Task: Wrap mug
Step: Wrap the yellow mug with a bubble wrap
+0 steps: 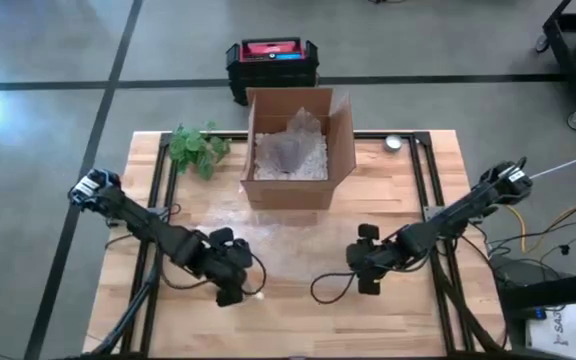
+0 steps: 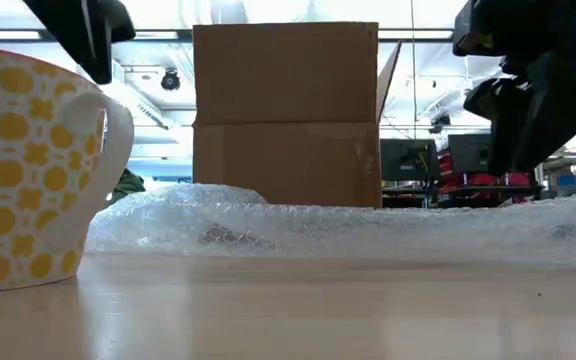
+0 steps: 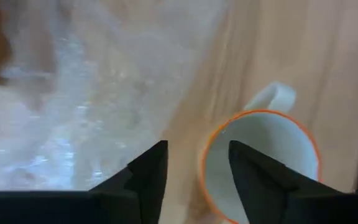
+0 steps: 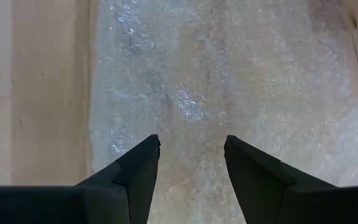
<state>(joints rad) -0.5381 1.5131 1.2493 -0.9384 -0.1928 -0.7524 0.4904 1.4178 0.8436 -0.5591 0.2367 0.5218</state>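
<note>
A white mug (image 2: pixel 18 170) with yellow dots and an orange rim (image 3: pixel 211 143) stands upright on the wooden table near its front edge, beside the near left edge of a flat sheet of bubble wrap (image 1: pixel 288 240). My left gripper (image 3: pixel 197 168) hovers open above the mug. One finger is over the mug's mouth and the other is outside its wall, and both are clear of it in the low view. My right gripper (image 4: pixel 191 162) hangs open, pointing down over the right part of the bubble wrap (image 4: pixel 229 74), with nothing between its fingers.
An open cardboard box (image 1: pixel 298 150) with bubble wrap inside stands at the table's far middle. A green plant sprig (image 1: pixel 198 148) lies to its left and a small round metal thing (image 1: pixel 395 143) to its right. A black and red case (image 1: pixel 273 62) sits on the floor beyond.
</note>
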